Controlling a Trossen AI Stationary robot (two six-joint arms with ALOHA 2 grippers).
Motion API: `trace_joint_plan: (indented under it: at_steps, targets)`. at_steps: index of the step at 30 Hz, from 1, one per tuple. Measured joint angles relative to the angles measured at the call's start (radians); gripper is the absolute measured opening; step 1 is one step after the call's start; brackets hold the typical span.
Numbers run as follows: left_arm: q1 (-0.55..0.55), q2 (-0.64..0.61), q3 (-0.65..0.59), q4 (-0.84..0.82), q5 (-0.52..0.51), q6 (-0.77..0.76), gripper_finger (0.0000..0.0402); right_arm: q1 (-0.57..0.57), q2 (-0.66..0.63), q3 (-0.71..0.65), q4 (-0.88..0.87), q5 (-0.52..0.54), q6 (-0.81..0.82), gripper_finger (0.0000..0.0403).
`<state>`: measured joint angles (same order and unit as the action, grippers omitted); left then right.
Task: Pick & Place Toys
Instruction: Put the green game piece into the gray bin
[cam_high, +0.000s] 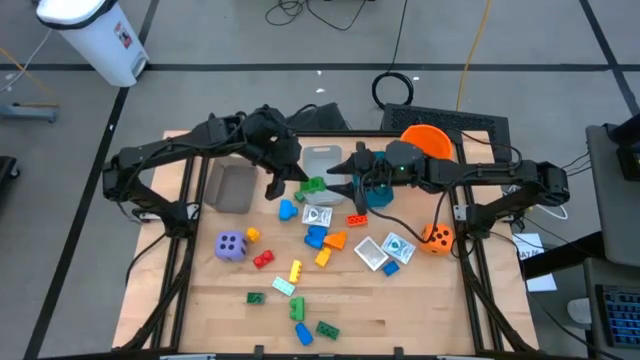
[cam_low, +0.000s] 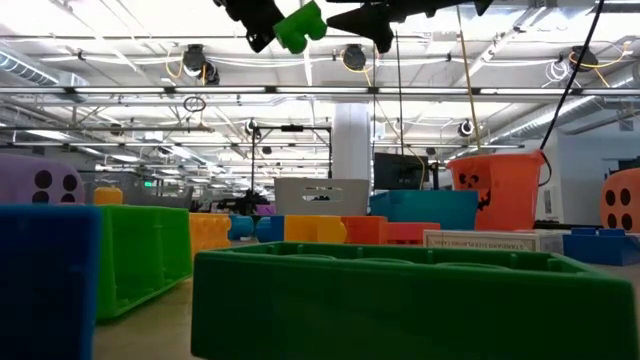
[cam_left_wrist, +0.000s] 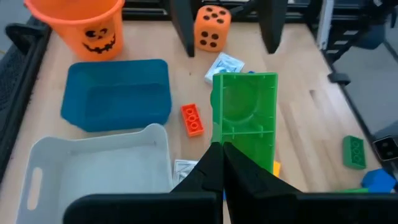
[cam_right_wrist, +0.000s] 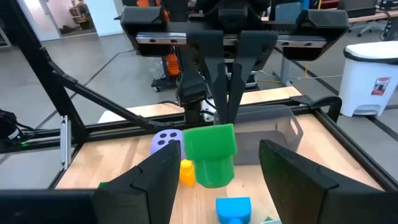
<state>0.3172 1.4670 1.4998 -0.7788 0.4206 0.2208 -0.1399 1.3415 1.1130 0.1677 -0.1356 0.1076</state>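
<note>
The green brick (cam_left_wrist: 244, 115) was judged light, rigid and smooth-sided, best pinched across a thin wall edge. It was held so, clenched in the left tool (cam_left_wrist: 222, 163), lifted well above the surface (cam_high: 400, 310) over the white bin (cam_left_wrist: 99, 163). It looked bright green, hollow and blocky. Facing it, the right tool (cam_right_wrist: 216, 180) stood released, seemingly just short of the brick. Farther off lay the orange dotted die (cam_left_wrist: 212, 27).

I see my left gripper (cam_high: 296, 181) holding a green brick (cam_high: 314, 185) above the table (cam_high: 420, 310), near the white bin (cam_high: 322, 160). My right gripper (cam_high: 336, 180) faces it, just beside the brick, fingers apart.
</note>
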Motion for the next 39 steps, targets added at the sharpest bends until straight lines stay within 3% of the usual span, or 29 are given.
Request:
trace_joint_plan:
  at_steps: [35, 39]
  targets:
    - [0.009, 0.064, 0.000, 0.130, 0.080, -0.099, 0.0000, 0.018, 0.029, 0.000, -0.025, -0.001, 0.000, 0.0210]
    - [0.009, 0.064, 0.000, 0.131, 0.080, -0.099, 0.0000, 0.018, 0.028, 0.000, -0.022, -0.001, 0.000, 0.0196]
